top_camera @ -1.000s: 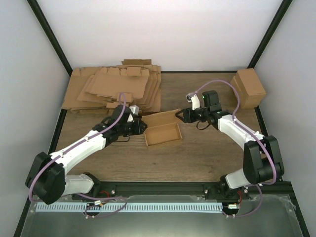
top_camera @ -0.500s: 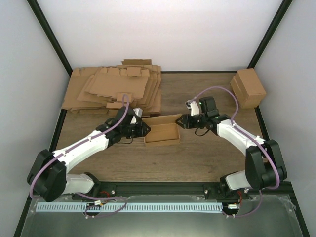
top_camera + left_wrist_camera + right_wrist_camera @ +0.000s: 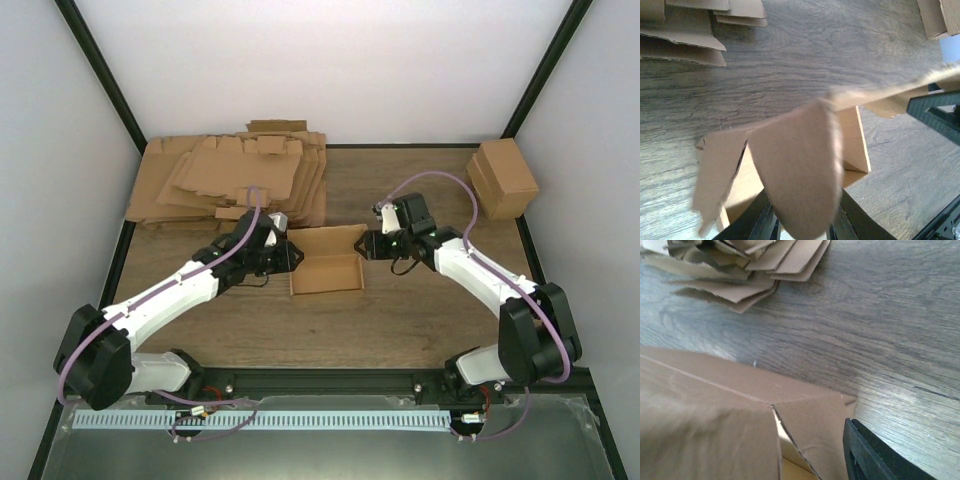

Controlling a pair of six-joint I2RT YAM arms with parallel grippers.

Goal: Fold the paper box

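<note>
— A dark wood table (image 3: 400, 320) with white walls (image 3: 330, 70) round it. Where's the paper box?

— The paper box (image 3: 327, 272) sits about mid-table, between the two arms. It's an open tray, with low walls standing, its mouth upward, and a wider flap leaning off its far edge.

— And the left gripper?

— The left gripper (image 3: 290, 256) is at the box's left end. On its wrist camera a rounded brown flap (image 3: 800, 170) stands right between its dark fingers (image 3: 761, 220). The view is blurred, but the jaws look slightly open around that flap.

— The right one?

— The right gripper (image 3: 367, 245) is at the box's far right corner, touching or just beside the flap there. Its wrist camera shows only one black finger (image 3: 867, 455) next to a cardboard corner. I can't tell whether the jaws are apart or together, or whether they have hold of anything.

— Anything else on the table?

— There's a pile of flat cardboard sheets (image 3: 230, 180) at the far left, close behind the box. Its ragged edges show at the top of both wrist views. A blocky carton (image 3: 503, 178) stands upright in the far right corner.
</note>
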